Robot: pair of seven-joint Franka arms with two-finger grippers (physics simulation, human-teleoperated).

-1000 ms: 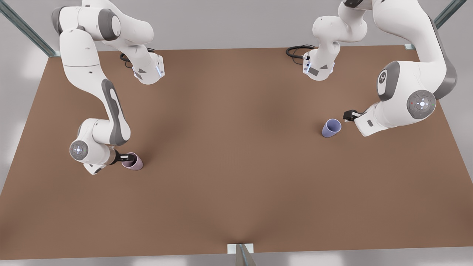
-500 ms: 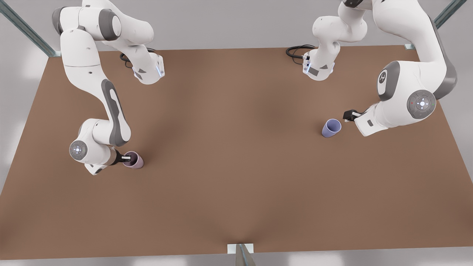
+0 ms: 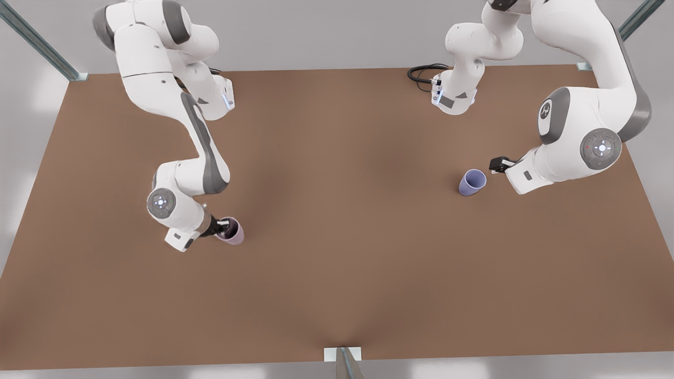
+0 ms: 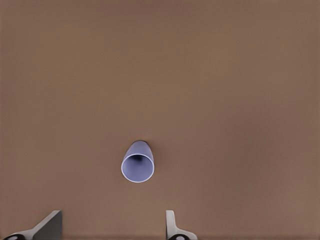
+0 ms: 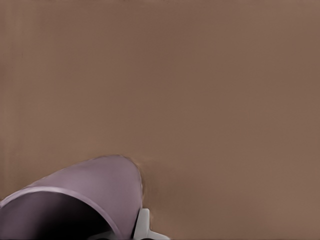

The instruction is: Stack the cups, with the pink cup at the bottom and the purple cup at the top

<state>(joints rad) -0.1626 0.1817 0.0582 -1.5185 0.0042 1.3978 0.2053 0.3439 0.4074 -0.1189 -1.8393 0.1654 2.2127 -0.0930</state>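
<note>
Right gripper [image 3: 224, 228] clamps the pink cup's [image 3: 230, 231] rim; left gripper [image 3: 496, 165], fingers apart, waits beside the purple cup [image 3: 472, 182]. Stacking not yet done.

Front view: camera high above the brown table [image 3: 337, 263], looking steeply down, far enough back to take in both my arms and both cups. My left wrist view rides well above the table, facing down on the purple cup [image 4: 137, 165], my fingertips [image 4: 172, 225] at the frame edge. My right wrist view sits very close, the pink cup [image 5: 85, 200] looming large. Each wrist view shares its cup with the front view: purple cup [image 3: 472, 182], pink cup [image 3: 230, 230].
</note>
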